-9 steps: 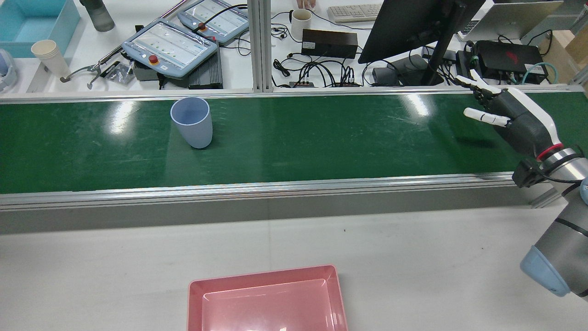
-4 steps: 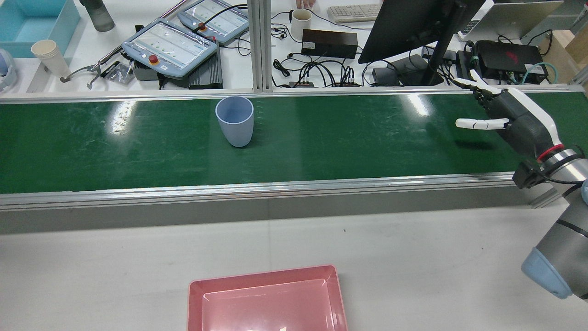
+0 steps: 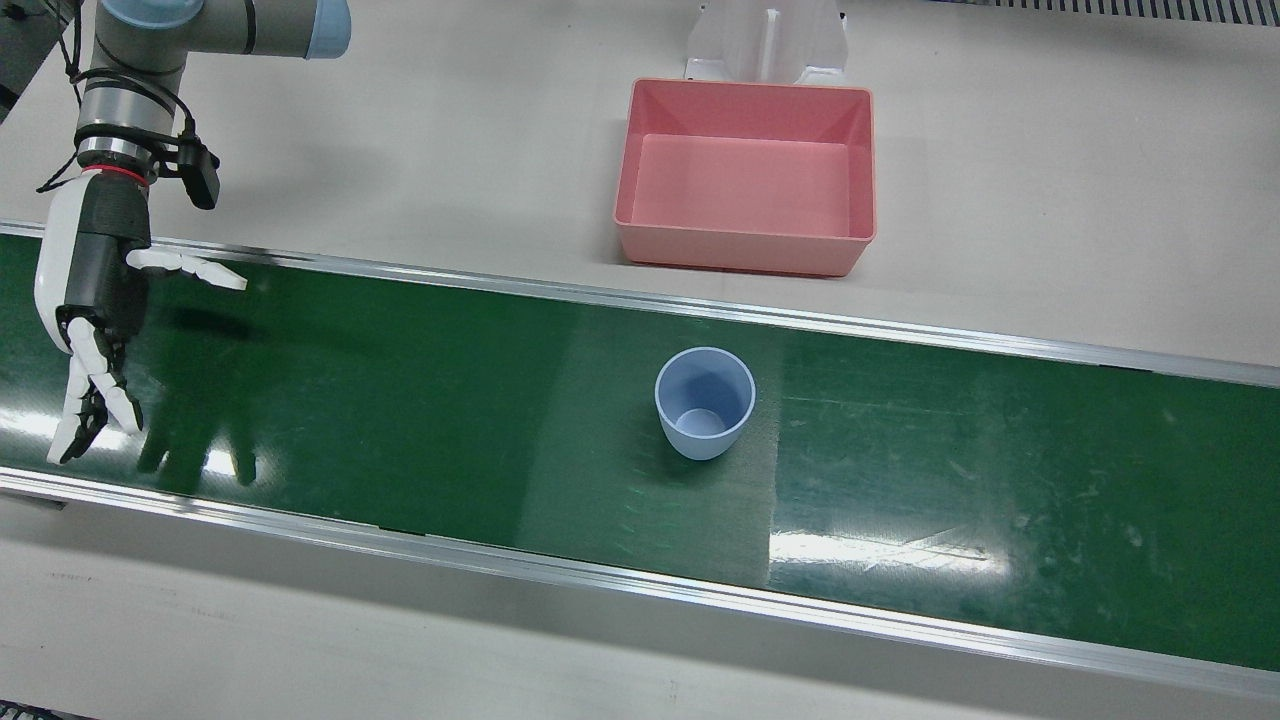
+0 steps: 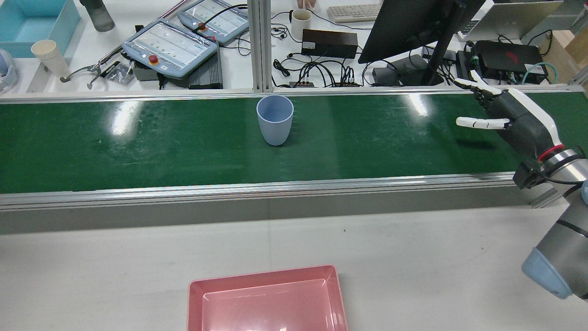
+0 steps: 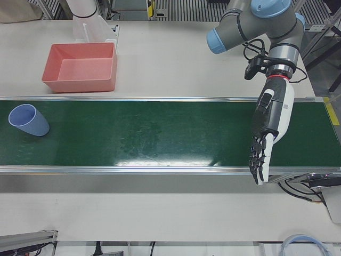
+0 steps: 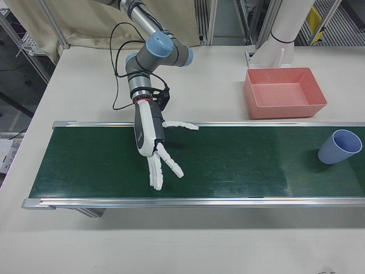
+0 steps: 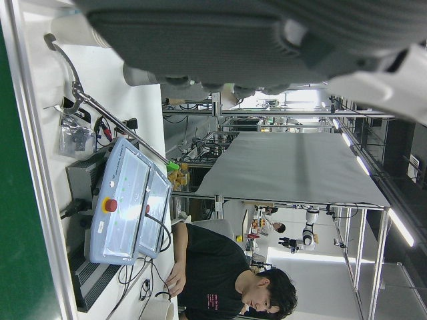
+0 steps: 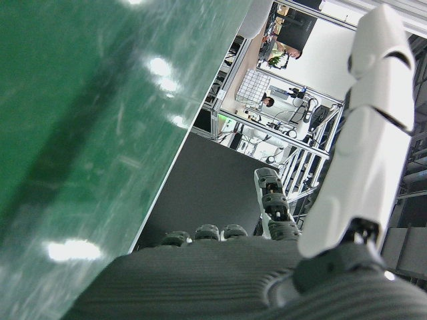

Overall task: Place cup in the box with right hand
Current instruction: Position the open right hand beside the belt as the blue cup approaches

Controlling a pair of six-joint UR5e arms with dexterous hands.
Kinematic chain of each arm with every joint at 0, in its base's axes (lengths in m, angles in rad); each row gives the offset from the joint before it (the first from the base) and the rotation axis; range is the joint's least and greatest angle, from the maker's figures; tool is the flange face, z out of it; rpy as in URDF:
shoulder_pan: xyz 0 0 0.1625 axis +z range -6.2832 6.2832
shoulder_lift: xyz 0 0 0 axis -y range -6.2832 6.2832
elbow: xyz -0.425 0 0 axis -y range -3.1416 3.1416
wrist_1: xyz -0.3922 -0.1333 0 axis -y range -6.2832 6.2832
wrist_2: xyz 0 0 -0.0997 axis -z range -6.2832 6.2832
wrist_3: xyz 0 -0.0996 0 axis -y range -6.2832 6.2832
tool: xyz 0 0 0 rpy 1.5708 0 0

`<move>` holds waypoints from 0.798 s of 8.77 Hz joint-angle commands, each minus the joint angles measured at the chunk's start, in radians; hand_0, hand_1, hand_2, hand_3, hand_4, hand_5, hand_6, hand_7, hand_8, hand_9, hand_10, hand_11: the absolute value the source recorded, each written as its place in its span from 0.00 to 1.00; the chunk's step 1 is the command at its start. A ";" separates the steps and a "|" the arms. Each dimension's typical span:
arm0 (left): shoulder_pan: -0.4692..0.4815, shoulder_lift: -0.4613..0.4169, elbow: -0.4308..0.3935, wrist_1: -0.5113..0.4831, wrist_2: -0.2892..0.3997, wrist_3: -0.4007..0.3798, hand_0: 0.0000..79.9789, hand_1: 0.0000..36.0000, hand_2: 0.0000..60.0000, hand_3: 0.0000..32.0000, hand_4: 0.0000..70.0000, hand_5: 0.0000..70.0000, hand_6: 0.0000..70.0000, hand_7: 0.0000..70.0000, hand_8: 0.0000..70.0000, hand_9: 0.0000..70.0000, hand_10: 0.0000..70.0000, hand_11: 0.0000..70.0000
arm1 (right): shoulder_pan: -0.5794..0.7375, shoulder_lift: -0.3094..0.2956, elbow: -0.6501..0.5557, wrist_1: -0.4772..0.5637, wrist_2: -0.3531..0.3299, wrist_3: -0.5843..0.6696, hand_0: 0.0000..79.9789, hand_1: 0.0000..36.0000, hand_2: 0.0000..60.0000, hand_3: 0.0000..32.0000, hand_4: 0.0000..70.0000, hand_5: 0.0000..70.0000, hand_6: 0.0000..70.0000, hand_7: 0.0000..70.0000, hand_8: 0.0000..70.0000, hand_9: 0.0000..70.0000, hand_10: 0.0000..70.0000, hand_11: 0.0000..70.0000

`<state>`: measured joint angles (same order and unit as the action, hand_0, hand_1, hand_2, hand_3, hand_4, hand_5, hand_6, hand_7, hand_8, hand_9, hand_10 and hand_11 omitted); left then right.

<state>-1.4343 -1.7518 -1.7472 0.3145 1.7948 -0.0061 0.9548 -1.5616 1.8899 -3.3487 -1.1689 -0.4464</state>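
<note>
We see the blue cup [image 4: 274, 119] upright on the green belt [image 4: 138, 147], well apart from our right hand [image 4: 503, 117], whose fingers [image 3: 95, 385] are spread and empty. It looks light, stiff and smooth; we would wrap its side wall below the rim.

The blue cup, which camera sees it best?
The front view: it looks down into the cup, whole and near the middle. The rear view shows it upright from the side; both side-front views catch it at their edges. The hand cameras miss it.
</note>
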 commanded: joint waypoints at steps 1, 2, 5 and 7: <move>0.000 0.000 0.000 0.000 0.000 0.000 0.00 0.00 0.00 0.00 0.00 0.00 0.00 0.00 0.00 0.00 0.00 0.00 | -0.002 0.003 0.001 0.000 0.000 0.000 0.60 0.54 0.24 0.00 0.00 0.08 0.01 0.00 0.02 0.00 0.00 0.00; 0.000 0.000 0.000 0.000 0.000 0.000 0.00 0.00 0.00 0.00 0.00 0.00 0.00 0.00 0.00 0.00 0.00 0.00 | -0.004 0.005 0.003 0.000 -0.002 0.000 0.60 0.54 0.23 0.00 0.00 0.08 0.01 0.00 0.02 0.00 0.00 0.00; 0.000 0.000 0.000 0.000 0.000 0.000 0.00 0.00 0.00 0.00 0.00 0.00 0.00 0.00 0.00 0.00 0.00 0.00 | -0.007 0.005 0.000 0.000 -0.002 0.000 0.60 0.54 0.24 0.00 0.00 0.08 0.01 0.00 0.02 0.00 0.00 0.00; 0.000 0.000 0.000 0.000 0.000 0.000 0.00 0.00 0.00 0.00 0.00 0.00 0.00 0.00 0.00 0.00 0.00 0.00 | -0.008 0.006 -0.003 0.000 -0.002 0.000 0.60 0.53 0.24 0.00 0.00 0.08 0.02 0.00 0.03 0.00 0.00 0.00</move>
<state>-1.4343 -1.7518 -1.7472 0.3145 1.7948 -0.0061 0.9483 -1.5565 1.8899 -3.3487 -1.1704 -0.4464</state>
